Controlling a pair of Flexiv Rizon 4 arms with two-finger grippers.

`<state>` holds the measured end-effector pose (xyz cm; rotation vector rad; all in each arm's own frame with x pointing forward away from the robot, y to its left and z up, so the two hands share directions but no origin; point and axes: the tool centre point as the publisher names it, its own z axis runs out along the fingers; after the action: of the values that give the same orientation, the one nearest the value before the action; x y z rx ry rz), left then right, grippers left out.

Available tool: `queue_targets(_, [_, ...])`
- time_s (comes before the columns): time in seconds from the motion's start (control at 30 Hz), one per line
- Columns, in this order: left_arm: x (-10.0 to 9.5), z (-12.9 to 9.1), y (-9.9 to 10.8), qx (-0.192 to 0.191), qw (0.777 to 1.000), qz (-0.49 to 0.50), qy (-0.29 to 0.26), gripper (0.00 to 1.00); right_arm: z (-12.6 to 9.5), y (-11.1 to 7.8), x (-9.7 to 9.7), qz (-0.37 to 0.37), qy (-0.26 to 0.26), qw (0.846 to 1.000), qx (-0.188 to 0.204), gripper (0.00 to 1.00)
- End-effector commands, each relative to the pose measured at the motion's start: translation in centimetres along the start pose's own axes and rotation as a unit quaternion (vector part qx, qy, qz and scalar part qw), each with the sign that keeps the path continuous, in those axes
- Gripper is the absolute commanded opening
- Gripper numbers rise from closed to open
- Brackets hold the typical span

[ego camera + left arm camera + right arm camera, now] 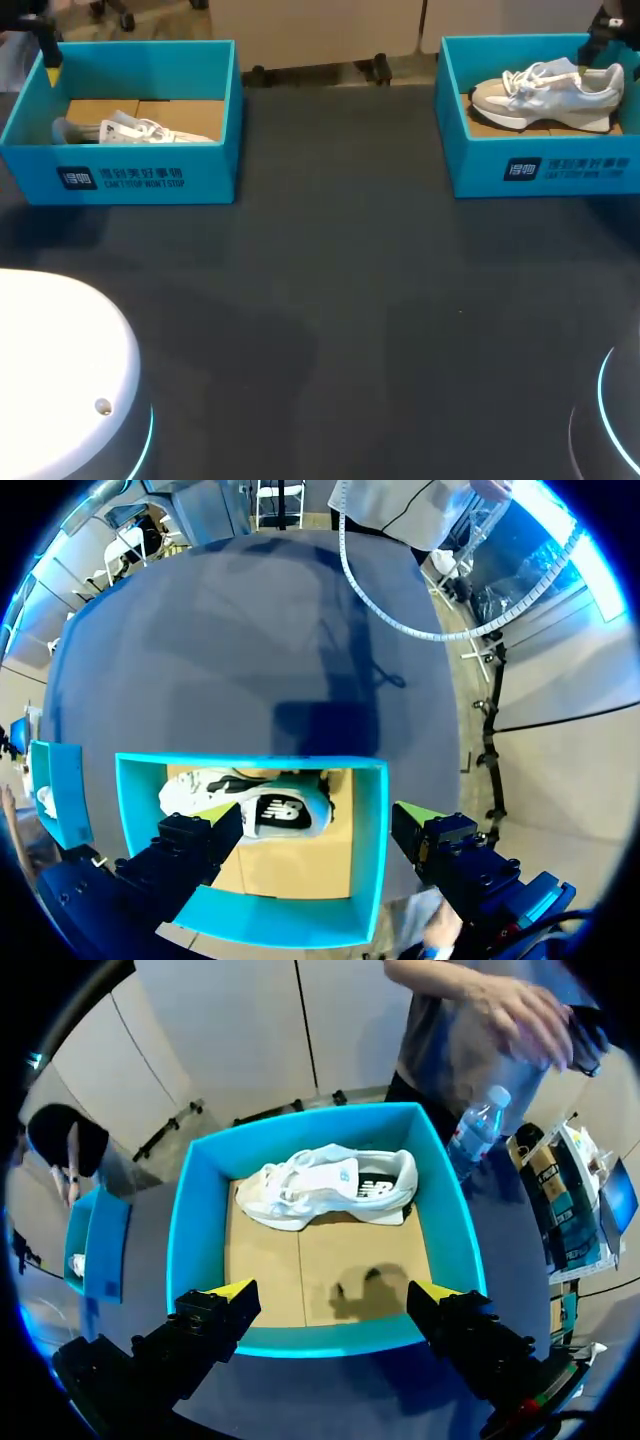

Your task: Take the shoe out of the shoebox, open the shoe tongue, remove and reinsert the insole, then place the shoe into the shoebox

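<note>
Left gripper (320,822), right gripper (333,1292) both spread wide, empty; descending off-centre could catch right shoebox (190,1245) wall, missing white sneaker (330,1185).

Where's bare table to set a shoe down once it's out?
Wide bare table between the left shoebox and right shoebox, and all along their near sides. Inside the right shoebox, bare cardboard lies on the shoe's near side; the far half is crowded.
</note>
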<state>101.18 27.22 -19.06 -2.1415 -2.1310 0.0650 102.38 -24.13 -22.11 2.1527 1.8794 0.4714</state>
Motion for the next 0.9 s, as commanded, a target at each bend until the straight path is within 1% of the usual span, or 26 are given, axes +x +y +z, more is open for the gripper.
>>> queue_targets(0.03, [0.0,0.0,-0.1,-0.001,1.000,0.000,0.001,1.00,0.6,0.6,0.2,0.000,-0.001,1.000,0.016,1.00])
queue_targets(0.37, [0.0,0.0,-0.1,-0.001,1.000,0.000,0.001,1.00,0.6,0.6,0.2,0.000,-0.001,1.000,0.016,1.00])
queue_targets(0.4, [0.0,0.0,-0.1,-0.001,1.000,0.000,0.001,1.00,1.5,1.1,-0.3,0.020,-0.009,1.000,0.020,1.00])
queue_targets(0.43, [0.0,0.0,-0.1,-0.001,1.000,0.000,0.001,1.00,1.7,1.3,-0.4,0.024,-0.009,0.999,0.021,1.00])
queue_targets(0.5, [0.0,0.0,-0.1,-0.001,1.000,0.000,0.001,1.00,2.7,2.4,-1.1,0.040,-0.026,0.998,0.042,1.00])
queue_targets(0.57, [0.0,0.0,-0.1,-0.001,1.000,0.000,0.001,1.00,3.3,3.4,-1.6,0.053,-0.044,0.996,0.054,1.00])
queue_targets(0.73, [0.0,0.0,-0.1,-0.001,1.000,0.000,0.001,1.00,4.5,4.7,-2.7,0.053,-0.051,0.995,0.072,1.00])
queue_targets(0.77, [0.0,0.0,-0.1,-0.001,1.000,0.000,0.001,1.00,4.9,5.3,-3.1,0.045,-0.058,0.994,0.081,1.00])
queue_targets(0.87, [0.0,0.0,-0.1,-0.001,1.000,0.000,0.001,1.00,5.5,6.2,-4.1,0.041,-0.074,0.992,0.093,1.00])
queue_targets(0.9, [0.0,0.0,-0.1,-0.001,1.000,0.000,0.001,1.00,5.5,6.2,-4.1,0.041,-0.074,0.992,0.093,1.00])
